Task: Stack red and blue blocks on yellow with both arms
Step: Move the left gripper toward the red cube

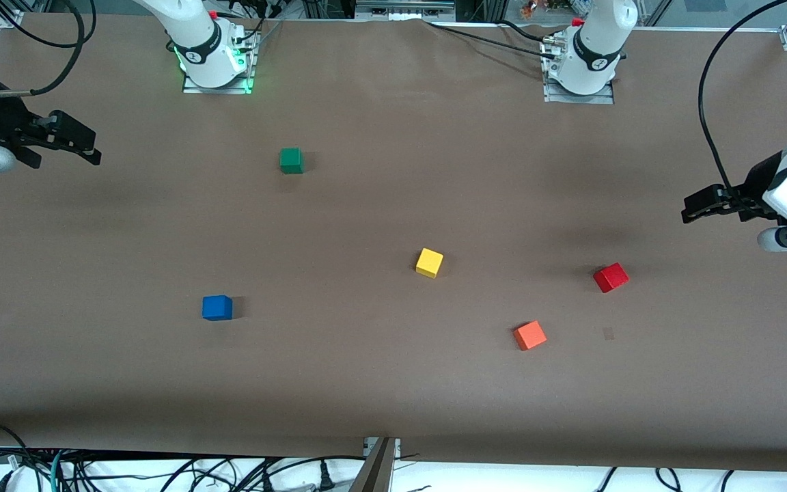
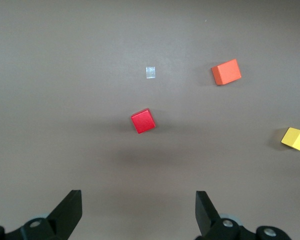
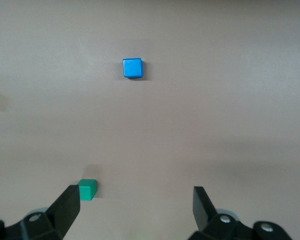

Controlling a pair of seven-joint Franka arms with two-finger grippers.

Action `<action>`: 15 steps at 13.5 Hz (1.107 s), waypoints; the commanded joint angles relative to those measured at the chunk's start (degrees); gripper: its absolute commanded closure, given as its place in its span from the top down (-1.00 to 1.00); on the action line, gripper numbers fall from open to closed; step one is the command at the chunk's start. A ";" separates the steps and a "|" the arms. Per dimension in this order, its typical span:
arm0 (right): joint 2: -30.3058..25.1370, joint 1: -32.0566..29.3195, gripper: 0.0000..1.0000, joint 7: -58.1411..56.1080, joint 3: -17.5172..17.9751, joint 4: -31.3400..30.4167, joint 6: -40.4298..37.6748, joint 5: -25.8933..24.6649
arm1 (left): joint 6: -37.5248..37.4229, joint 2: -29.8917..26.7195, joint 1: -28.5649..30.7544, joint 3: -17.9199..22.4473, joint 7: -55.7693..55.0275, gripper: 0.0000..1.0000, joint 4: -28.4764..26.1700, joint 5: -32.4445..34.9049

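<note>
We hold both tools spread wide and empty above the brown desk (image 1: 393, 396): left tool (image 2: 138, 210) over the small matte red cube (image 2: 142, 120), right tool (image 3: 136, 207) facing the blue cube (image 3: 132, 68), while the bright yellow cube (image 1: 429, 262) sits mid-desk between them as the base.

Loads of room on this table (image 1: 380, 396), the cubes all sit well apart with bare paper around each. The yellow cube (image 1: 429, 262) has open approaches all round: nearest neighbour is the orange cube (image 1: 530, 335) at about 4 o'clock from it, then the red cube (image 1: 611, 277) out at 3 o'clock. The blue cube (image 1: 217, 307) sits alone at 8 o'clock, the green cube (image 1: 291, 160) at 11. The left gripper (image 1: 697, 205) and right gripper (image 1: 72, 140) both hang fingers spread over bare table ends.
</note>
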 commanded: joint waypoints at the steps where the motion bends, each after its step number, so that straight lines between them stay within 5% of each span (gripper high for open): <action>1: 0.39 -0.50 0.99 -1.03 0.03 1.08 -0.53 0.47 | -1.30 0.98 0.18 0.28 1.27 1.00 2.26 -0.26; 8: 0.39 -1.11 0.99 -1.03 -0.15 1.08 -0.53 0.56 | -1.31 5.45 0.27 0.89 1.53 1.00 2.26 0.09; 15: 1.10 -1.03 0.99 -1.21 -0.15 1.43 -0.53 0.47 | 16.07 19.95 2.98 0.98 -3.11 1.00 -2.02 0.71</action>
